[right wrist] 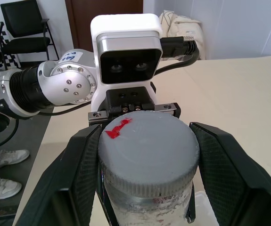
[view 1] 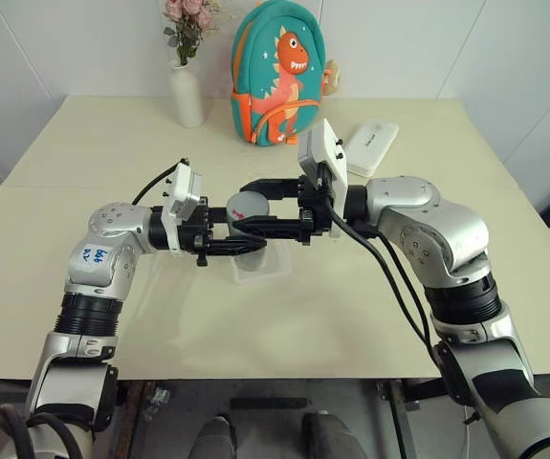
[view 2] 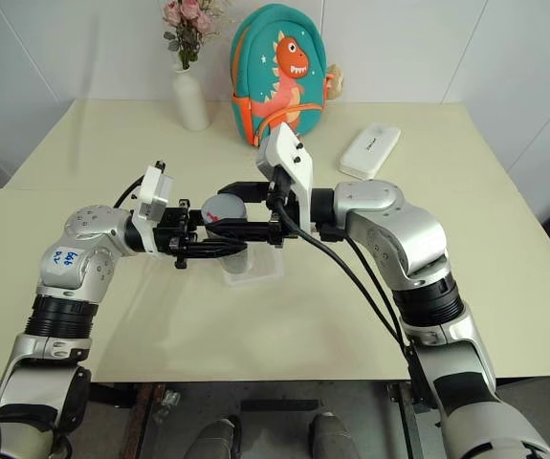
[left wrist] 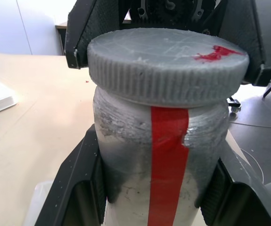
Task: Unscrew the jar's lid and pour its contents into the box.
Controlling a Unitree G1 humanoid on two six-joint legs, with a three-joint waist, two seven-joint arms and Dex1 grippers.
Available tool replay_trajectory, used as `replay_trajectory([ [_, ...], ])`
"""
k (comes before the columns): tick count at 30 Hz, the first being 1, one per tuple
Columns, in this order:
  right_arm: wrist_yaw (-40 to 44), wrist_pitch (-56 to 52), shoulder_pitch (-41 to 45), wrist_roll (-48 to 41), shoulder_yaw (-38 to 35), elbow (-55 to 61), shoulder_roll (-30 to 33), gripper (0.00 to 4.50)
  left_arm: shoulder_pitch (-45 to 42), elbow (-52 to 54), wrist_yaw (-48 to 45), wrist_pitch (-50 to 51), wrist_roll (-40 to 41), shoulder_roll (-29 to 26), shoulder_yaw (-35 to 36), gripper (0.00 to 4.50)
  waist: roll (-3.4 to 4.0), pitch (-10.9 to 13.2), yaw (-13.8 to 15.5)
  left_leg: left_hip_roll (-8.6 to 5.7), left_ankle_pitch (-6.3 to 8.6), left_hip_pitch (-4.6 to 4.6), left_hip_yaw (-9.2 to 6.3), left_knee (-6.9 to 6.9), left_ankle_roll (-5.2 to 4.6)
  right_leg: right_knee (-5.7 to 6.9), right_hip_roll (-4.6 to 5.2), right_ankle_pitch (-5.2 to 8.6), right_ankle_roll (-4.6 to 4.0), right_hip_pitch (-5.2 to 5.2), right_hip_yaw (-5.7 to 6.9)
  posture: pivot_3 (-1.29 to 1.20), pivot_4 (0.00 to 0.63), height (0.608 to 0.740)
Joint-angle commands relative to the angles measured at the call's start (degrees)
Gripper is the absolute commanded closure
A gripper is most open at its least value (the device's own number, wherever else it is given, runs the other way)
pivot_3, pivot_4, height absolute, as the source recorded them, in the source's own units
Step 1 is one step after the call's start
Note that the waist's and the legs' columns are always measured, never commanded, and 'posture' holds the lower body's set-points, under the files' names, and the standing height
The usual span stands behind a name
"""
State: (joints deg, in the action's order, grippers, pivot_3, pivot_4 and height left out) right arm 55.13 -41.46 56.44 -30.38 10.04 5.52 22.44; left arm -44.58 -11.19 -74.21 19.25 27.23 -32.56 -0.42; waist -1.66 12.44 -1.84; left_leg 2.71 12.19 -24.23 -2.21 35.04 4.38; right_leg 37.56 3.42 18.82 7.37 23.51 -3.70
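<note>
L gripper: I have it closed on the jar, one black finger on each side of the body, below the lid. The arm comes in from the bench's left side, and the gripper points level toward the right.

R gripper: I have it closed around the lid, fingers pressed to opposite sides of the ribbed rim. It comes in level from the right side and points left, so the two grippers meet head-on over the jar, R above L.

Jar: upright, long axis vertical, lid end up. It is held near the middle of the bench, a bit nearer the front edge than the back. The lid sits on the jar's neck; I can't tell if it is loosened. A red stripe runs down the clear, white-dusted wall, and a red mark lies on the grey lid top. I can't make out the contents through the wall.

Box: clear shallow tray flat on the bench, directly under and just behind the jar. I can't tell whether the jar's base touches it.

Background, along the bench's back edge, well apart from the jar: white vase w/ pink flowers at back left, teal dinosaur backpack at back centre, white oblong case toward back right.
</note>
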Motion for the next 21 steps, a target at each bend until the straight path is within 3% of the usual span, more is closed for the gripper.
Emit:
replay_trajectory([
  [1,0.0,3.3,3.8,0.4,-3.4,0.3,0.9,1.58,-0.1,1.1,-2.7,0.5,-0.6,-1.1,-1.9,2.50,0.00,0.0,0.0,0.00,0.00,0.00,0.00,0.00,0.00,0.00,0.00,0.00,0.00,0.00,0.00,0.00,0.150,0.740],
  [21,1.2,7.2,7.8,1.3,-4.3,-4.7,-0.1,1.58,1.5,2.8,-2.5,2.3,-0.3,-0.5,-2.7,2.50,0.00,0.0,0.0,0.00,0.00,0.00,0.00,0.00,0.00,0.00,0.00,0.00,0.00,0.00,0.00,0.00,0.150,0.740],
])
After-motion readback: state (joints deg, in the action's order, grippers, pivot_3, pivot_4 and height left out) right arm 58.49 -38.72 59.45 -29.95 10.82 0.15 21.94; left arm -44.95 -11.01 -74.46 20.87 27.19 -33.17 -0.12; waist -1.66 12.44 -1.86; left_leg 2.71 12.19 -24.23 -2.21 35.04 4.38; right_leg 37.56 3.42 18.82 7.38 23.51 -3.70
